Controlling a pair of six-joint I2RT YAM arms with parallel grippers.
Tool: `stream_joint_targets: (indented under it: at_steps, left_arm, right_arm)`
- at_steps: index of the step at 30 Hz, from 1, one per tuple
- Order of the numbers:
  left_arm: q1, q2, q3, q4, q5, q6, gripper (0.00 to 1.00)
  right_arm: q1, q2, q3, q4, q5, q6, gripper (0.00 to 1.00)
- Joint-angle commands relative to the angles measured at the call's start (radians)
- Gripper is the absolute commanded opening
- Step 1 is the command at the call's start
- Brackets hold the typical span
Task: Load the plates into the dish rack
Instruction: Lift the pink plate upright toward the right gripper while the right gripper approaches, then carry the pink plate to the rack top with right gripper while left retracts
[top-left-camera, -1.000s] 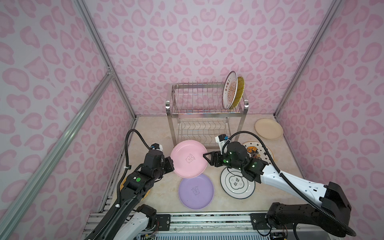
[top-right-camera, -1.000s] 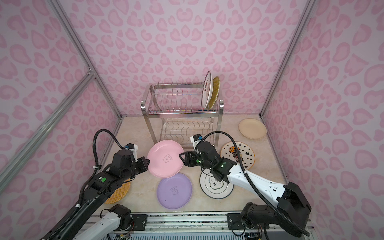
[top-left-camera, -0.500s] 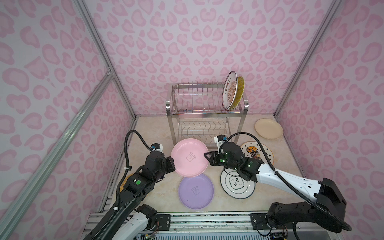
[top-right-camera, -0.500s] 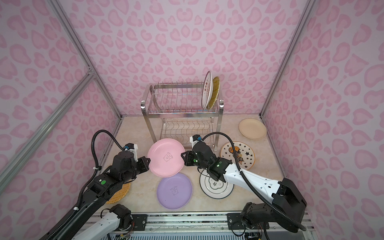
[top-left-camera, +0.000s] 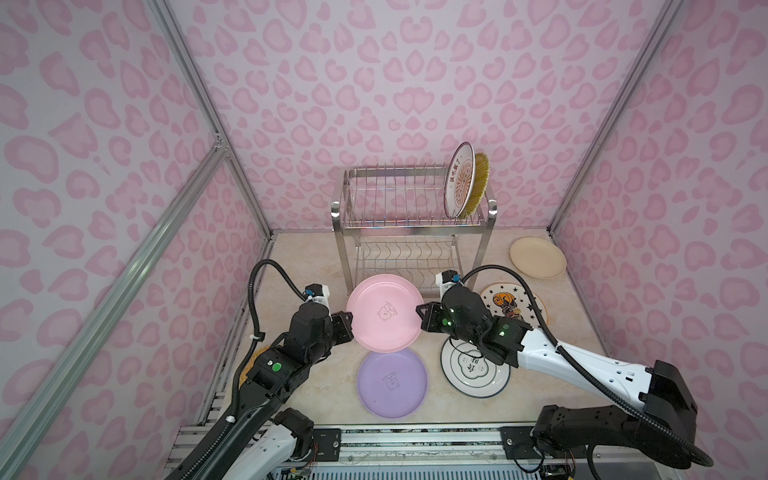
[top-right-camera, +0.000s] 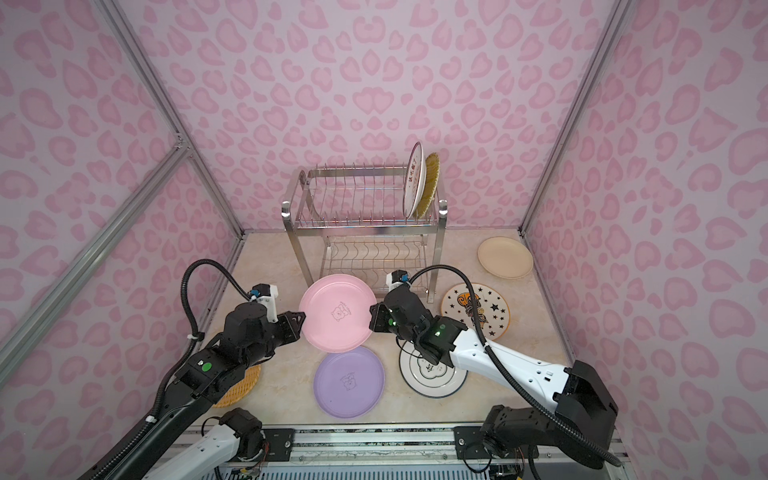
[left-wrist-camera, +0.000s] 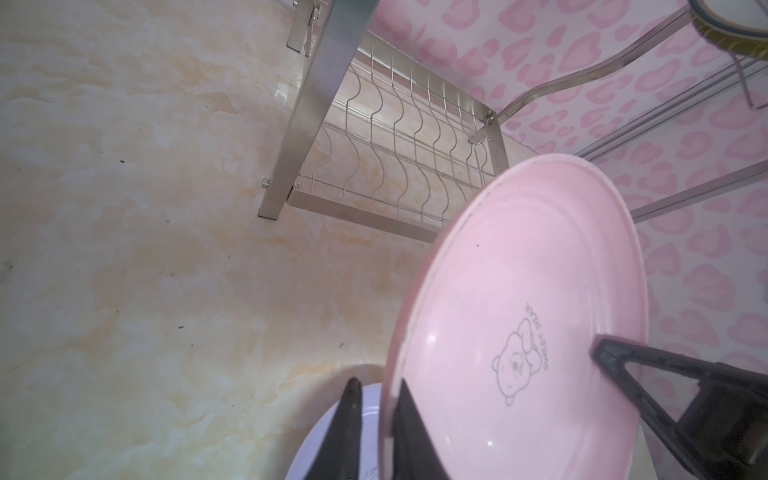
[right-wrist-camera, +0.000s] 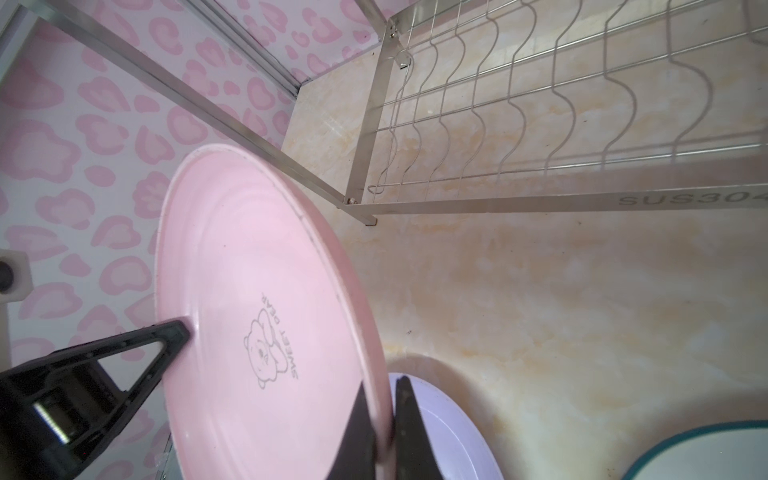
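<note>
Tabletop (top-left-camera: 307, 266), far left: an orange woven-look plate (top-right-camera: 243, 388) lies flat, mostly hidden under the left arm. Next is the left gripper (top-left-camera: 348, 332), whose jaws straddle the left rim of the pink plate (top-left-camera: 384, 318); the left wrist view shows them parted, with a gap between the outer finger (left-wrist-camera: 351, 419) and the rim. That pink plate is off the tabletop and tilted, bear print facing up, just in front of the dish rack (top-left-camera: 411, 226) and over the far edge of the lilac plate (top-left-camera: 392, 382), which lies flat nearer the robot. At the right end of the rack's upper tier two plates stand on edge: the orange-radial white plate (top-left-camera: 459, 183) and, just beside it on the right, the yellow striped plate (top-left-camera: 481, 174). On the pink plate's right rim the right gripper (top-left-camera: 421, 318) has its jaws closed, one finger on each face. Under the right arm lies the white plate with the ring emblem (top-left-camera: 469, 376), beyond it the star-patterned plate (top-left-camera: 505, 301), and near the back right corner the plain cream plate (top-left-camera: 538, 257), all flat on the tabletop.
</note>
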Motion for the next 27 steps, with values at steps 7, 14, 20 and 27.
stream_joint_targets:
  at_steps: [7, 14, 20, 27]
  left_arm:
    - [0.002, -0.132, 0.078, 0.023, 0.051, 0.135, 0.97]
    - [0.002, -0.418, 0.032, 0.042, 0.036, 0.254, 0.97]
    - [0.003, -0.591, -0.039, 0.035, -0.026, 0.312, 0.97]
    - [0.003, -0.601, -0.063, 0.009, -0.010, 0.315, 0.97]
  right_arm:
    - [0.036, -0.115, 0.087, -0.174, 0.287, -0.078, 0.00]
    - [0.061, -0.196, 0.195, -0.194, 0.337, -0.196, 0.00]
    - [0.065, -0.140, 0.406, -0.224, 0.391, -0.301, 0.00]
    - [0.064, 0.047, 0.806, -0.323, 0.528, -0.442, 0.00]
